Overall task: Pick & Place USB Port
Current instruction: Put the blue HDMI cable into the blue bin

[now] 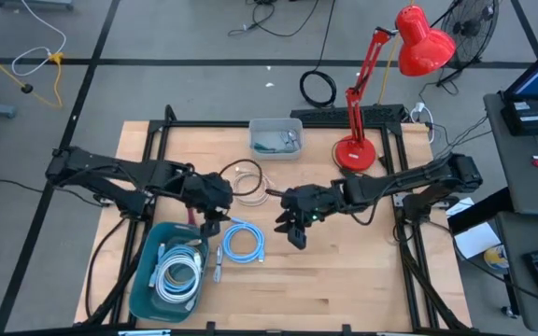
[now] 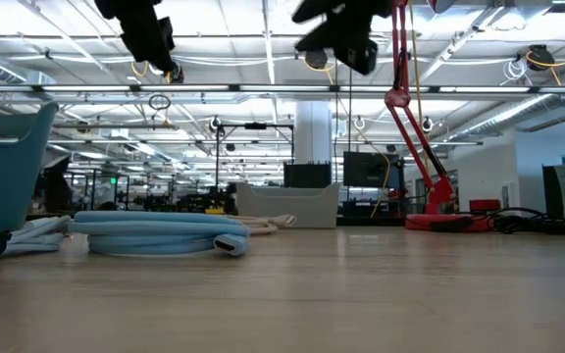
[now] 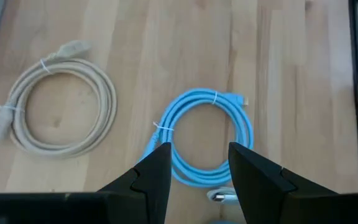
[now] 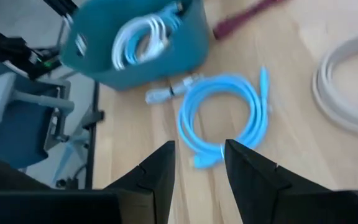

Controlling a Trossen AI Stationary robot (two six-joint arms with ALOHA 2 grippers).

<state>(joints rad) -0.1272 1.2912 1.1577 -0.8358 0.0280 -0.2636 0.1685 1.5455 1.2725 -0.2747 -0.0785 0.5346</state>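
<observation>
Blue cable (image 3: 205, 137) lay coiled on the pale wood table (image 1: 344, 271), right under my left claw (image 3: 199, 177), whose fingers stood apart, grasping nothing. Left of it sat the teal bin (image 1: 148, 280) of white cables (image 1: 177, 271). My right claw (image 4: 196, 167) hovered beside, also released. No readable writing showed; a red lamp (image 1: 381, 84) stood behind
</observation>
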